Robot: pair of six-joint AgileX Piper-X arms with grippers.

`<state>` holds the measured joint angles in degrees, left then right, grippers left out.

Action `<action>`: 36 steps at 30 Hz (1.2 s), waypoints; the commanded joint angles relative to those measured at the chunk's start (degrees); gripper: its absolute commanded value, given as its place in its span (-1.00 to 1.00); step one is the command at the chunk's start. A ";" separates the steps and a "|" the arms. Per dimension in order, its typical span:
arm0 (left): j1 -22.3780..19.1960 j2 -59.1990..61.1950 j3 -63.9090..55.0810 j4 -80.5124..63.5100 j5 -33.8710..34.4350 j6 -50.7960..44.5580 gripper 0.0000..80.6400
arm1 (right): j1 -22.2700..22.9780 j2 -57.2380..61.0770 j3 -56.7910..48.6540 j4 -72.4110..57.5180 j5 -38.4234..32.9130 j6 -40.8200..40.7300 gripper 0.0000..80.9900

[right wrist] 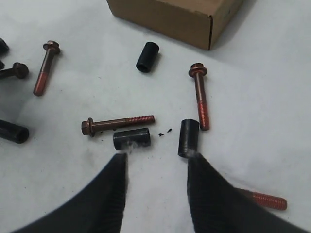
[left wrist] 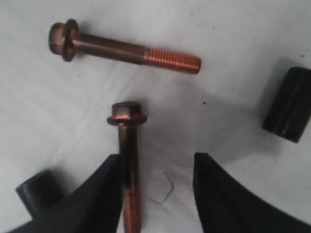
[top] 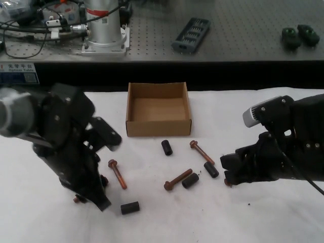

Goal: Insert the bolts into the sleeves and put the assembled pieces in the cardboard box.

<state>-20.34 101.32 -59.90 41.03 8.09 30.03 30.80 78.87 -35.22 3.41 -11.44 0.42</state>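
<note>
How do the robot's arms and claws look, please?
Both arms are black and blocky. The left arm bears a grey cylinder, the right arm a silver-grey box and a thin black cable. Left claw and right claw have two black tapered fingers.

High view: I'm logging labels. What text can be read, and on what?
Blue label on the back bench edge: print too blurred to read.
Sticker on the silver column: too small to read.
Box, bolts, sleeves: no print seen.
</note>
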 commanded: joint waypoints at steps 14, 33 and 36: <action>-1.67 5.26 -0.74 -3.33 -9.80 3.02 -0.52 | 0.02 -0.22 -0.35 5.66 -2.41 0.47 -0.42; -1.67 -12.84 -0.25 -5.52 6.57 -11.84 -0.98 | 5.60 -0.41 -11.20 26.88 -3.84 -17.55 -0.73; -1.46 -21.17 2.42 -11.50 10.77 -17.66 -0.98 | 9.28 0.09 -13.02 26.03 0.29 -24.44 -0.73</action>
<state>-22.04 88.74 -59.46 35.30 14.29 18.20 38.18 78.87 -46.67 28.54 -13.20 -19.14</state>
